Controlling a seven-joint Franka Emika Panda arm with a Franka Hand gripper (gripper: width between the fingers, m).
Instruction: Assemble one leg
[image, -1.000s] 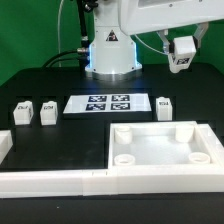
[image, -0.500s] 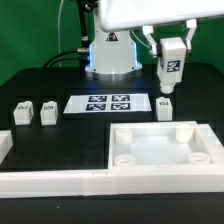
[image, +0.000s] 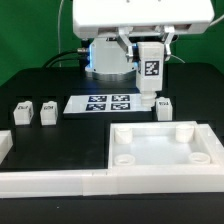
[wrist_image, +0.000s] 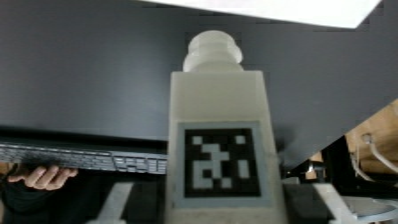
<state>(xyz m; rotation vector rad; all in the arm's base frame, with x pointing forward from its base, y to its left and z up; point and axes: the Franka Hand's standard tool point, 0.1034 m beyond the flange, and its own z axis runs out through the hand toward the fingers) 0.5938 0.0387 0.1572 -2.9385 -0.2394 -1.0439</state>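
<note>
My gripper is shut on one leg, a white block with a black-and-white tag facing the exterior camera. The leg hangs upright in the air, above and behind the white tray with round corner sockets. In the wrist view this leg fills the middle, its rounded peg tip pointing away from my gripper. One finger shows at each of its sides. Three more legs lie on the black table: two at the exterior view's left and one just right of the held one.
The marker board lies flat between the loose legs. A long white wall piece runs along the front, joined to the tray. The robot base stands behind the board. A keyboard and a hand show in the wrist view.
The arm has swung toward the exterior view's left with the leg in its grip. The leg now hangs lower and upright just left of the loose leg on the right.
</note>
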